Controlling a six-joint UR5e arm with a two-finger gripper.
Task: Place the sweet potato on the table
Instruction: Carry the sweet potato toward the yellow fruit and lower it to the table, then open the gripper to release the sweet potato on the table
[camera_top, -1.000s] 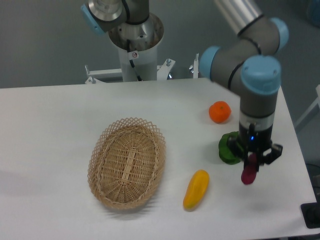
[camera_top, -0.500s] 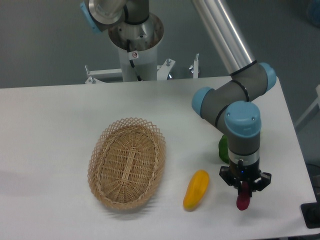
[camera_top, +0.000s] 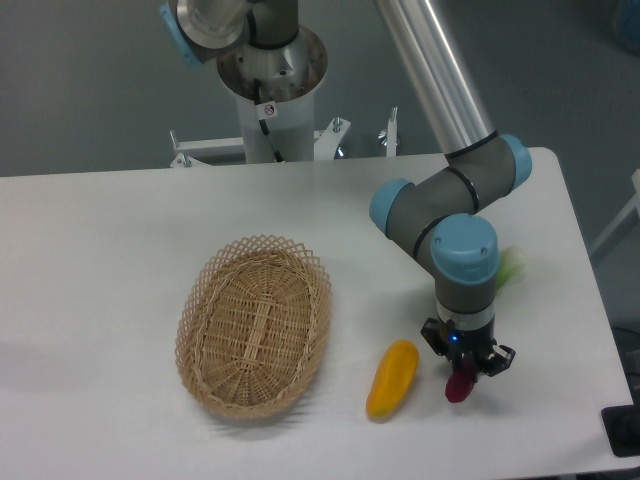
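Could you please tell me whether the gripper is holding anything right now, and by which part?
The gripper holds the sweet potato by its upper end; the rest hangs below the fingers.

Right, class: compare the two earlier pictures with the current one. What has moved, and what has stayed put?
The gripper, shut on the sweet potato, moved left and down toward the table, nearer the yellow vegetable. The arm now hides the orange fruit. The basket and yellow vegetable stayed put.
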